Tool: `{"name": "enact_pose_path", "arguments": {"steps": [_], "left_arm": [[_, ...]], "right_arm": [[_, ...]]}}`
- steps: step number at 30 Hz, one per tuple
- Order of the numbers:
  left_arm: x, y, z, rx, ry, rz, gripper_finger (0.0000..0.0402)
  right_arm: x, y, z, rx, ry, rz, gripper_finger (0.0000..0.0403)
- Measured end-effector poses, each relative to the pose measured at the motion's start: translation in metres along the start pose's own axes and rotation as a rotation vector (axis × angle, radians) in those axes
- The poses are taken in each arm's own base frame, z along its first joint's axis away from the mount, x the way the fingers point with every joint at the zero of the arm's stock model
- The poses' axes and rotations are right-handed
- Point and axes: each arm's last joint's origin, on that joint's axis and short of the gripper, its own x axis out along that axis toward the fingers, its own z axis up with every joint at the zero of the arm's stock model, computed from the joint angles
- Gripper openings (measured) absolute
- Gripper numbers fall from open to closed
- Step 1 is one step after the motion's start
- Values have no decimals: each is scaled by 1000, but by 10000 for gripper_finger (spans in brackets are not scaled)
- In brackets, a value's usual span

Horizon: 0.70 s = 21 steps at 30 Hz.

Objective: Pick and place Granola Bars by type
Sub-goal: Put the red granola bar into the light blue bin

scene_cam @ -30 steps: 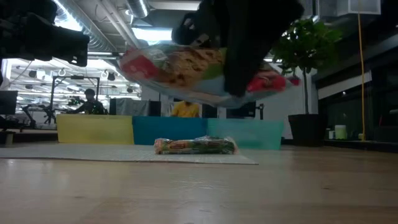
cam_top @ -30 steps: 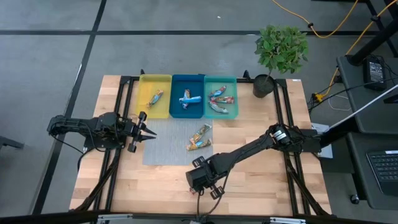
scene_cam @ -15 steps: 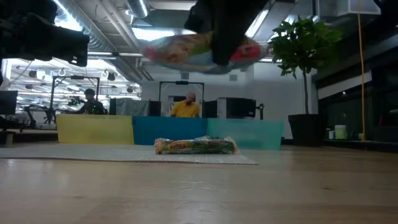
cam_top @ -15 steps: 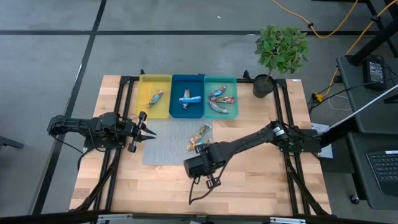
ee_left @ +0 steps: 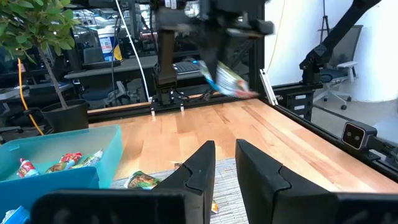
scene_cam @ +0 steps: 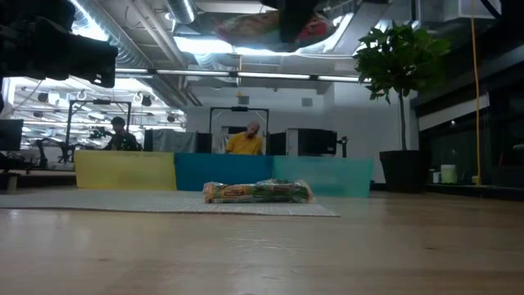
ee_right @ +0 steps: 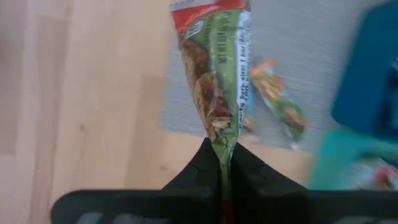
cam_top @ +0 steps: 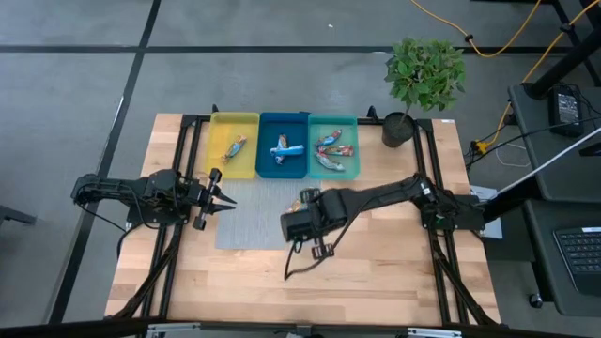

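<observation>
The right claw (ee_right: 221, 163) is clamped on one end of a granola bar (ee_right: 214, 68) with a red and green wrapper, and the bar's long axis runs straight out ahead of the fingers. In the overhead view this claw (cam_top: 302, 223) hangs over the near edge of the gray mat (cam_top: 246, 218), with the three trays beyond it: the teal tray (cam_top: 355, 150) lies ahead and off to the arm's own side, the blue tray (cam_top: 266, 150) more directly ahead, the yellow tray (cam_top: 219, 156) farthest across. The right arm is clearly the nearer one to the teal tray. The left claw (cam_top: 225, 203) waits at the mat's far left edge, fingers slightly parted and empty.

The right wrist view shows another bar (ee_right: 278, 102) lying on the mat just beyond the held one, hidden under the arm from above. The low view shows the held bar (scene_cam: 246, 23) lifted well clear of the bench (scene_cam: 262, 254).
</observation>
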Motion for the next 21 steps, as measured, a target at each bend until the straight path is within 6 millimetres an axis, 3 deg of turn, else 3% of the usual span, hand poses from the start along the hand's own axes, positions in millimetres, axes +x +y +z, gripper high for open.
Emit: {"name": "enact_pose_path", "arguments": {"steps": [14, 21], "left_arm": [[0, 0, 0, 0, 0, 0, 57], [0, 0, 0, 0, 1, 0, 55]], "right_arm": [[-66, -99, -40, 262, -93, -190, 27], [-81, -147, -63, 393, -102, -230, 19]]}}
